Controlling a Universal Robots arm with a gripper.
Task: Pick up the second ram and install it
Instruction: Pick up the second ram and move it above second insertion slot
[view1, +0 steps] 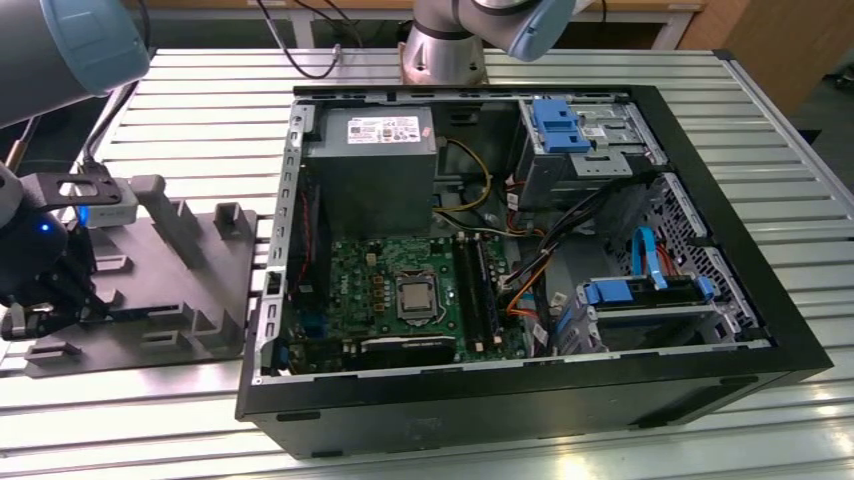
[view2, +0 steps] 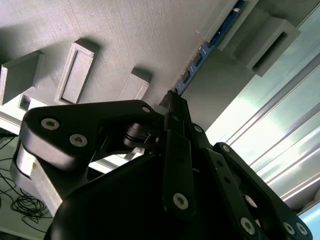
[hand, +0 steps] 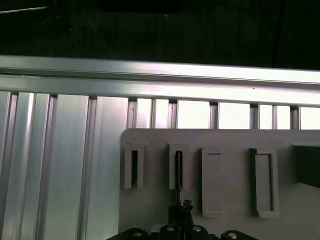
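The second ram (view2: 207, 45) is a thin blue-green board standing on edge in a slot of the grey holder plate (view2: 125, 40). In the first wrist view the ram (hand: 178, 170) shows edge-on as a dark line in the second slot of the holder plate (hand: 230, 140). My gripper (view2: 172, 102) has its black fingers drawn together on the near end of the ram; its tips (hand: 181, 206) sit a little short of the slot. In the exterior view the gripper (view1: 47, 300) hangs low over the holder plate (view1: 174, 270) at the exterior view's left.
An open black PC case (view1: 747, 330) lies at the centre, with a green motherboard (view1: 387, 270), its long black slots (view1: 478, 290) and a grey power-supply box (view1: 371, 165). Blue drive brackets (view1: 561, 125) and cables crowd its right half. The slatted metal table (view1: 200, 120) surrounds everything.
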